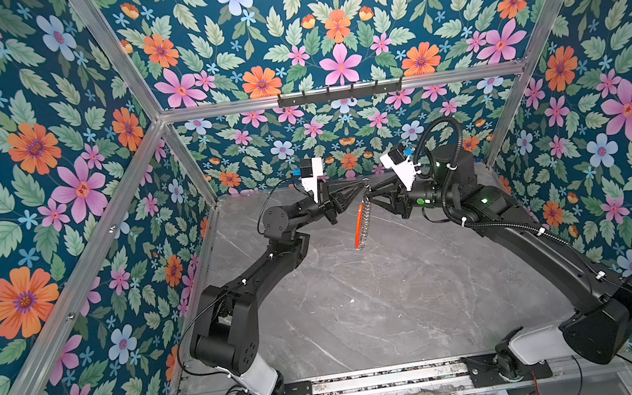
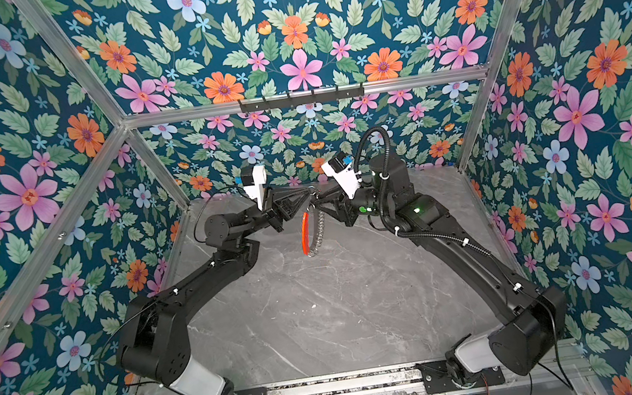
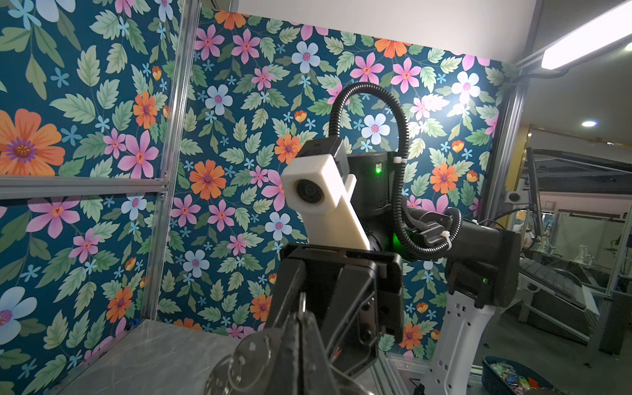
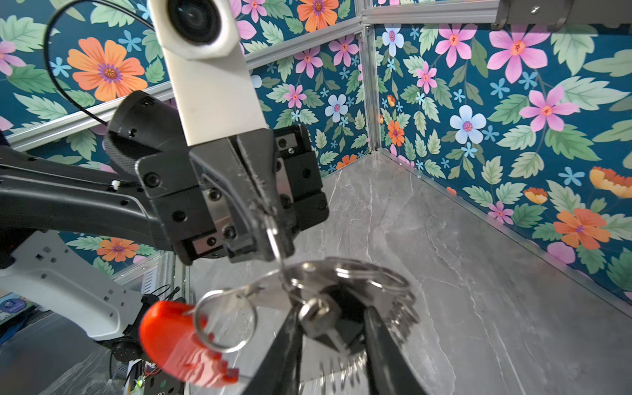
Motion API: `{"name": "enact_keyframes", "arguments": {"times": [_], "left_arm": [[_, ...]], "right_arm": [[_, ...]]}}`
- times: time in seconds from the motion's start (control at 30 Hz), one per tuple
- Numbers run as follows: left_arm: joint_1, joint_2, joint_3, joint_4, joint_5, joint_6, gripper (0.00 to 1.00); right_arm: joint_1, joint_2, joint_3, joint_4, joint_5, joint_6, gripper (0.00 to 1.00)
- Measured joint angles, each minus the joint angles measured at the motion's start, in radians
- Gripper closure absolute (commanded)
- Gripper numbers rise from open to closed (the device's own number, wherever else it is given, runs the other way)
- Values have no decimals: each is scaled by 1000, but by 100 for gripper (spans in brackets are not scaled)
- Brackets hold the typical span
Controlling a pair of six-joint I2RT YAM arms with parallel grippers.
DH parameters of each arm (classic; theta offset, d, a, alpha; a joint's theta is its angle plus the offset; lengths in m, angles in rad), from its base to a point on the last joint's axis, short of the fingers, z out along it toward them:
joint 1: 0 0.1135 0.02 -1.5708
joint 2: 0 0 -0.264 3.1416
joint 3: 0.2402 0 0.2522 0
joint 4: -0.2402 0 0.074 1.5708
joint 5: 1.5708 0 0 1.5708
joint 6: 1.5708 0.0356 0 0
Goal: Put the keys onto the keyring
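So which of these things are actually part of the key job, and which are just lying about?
In the job: keyring with red segment, pinched by the left gripper; silver key between the fingers of the right gripper.
Just about: black hook rail on the back frame; blue bin outside the cell.

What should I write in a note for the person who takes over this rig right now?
Left gripper: shut on the keyring's top; the keyring hangs above the table.
Right gripper: jaws apart around the key, close to the keyring's top; grip unclear.
Done: keyring is up, key is at it.
Left: check that the key's link is on the keyring (I cannot tell), then let go.
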Motion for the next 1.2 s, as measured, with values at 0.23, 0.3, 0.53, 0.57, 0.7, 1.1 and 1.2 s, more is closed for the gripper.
{"name": "enact_keyframes", "arguments": {"times": [0.23, 0.3, 0.53, 0.57, 0.7, 1.1, 1.2], "left_arm": [[-3, 42, 1, 73, -40, -39, 100], [-6, 57, 3, 103, -52, -55, 100], [-15, 77, 4, 166, -91, -93, 100], [-16, 79, 4, 171, -97, -97, 100], [-19, 84, -3, 190, -111, -103, 100], [-16, 71, -5, 181, -70, -106, 100], [-16, 71, -5, 173, -63, -106, 100]], "right_arm": [[18, 21, 17, 4, -14, 15, 88], [21, 32, 25, 4, -15, 21, 91], [25, 62, 55, 4, -18, 21, 98], [26, 65, 60, 4, -17, 22, 98], [27, 69, 63, 3, -15, 21, 100], [23, -49, -37, -3, 98, -27, 100], [3, -77, -53, -6, 107, -35, 100]]}}
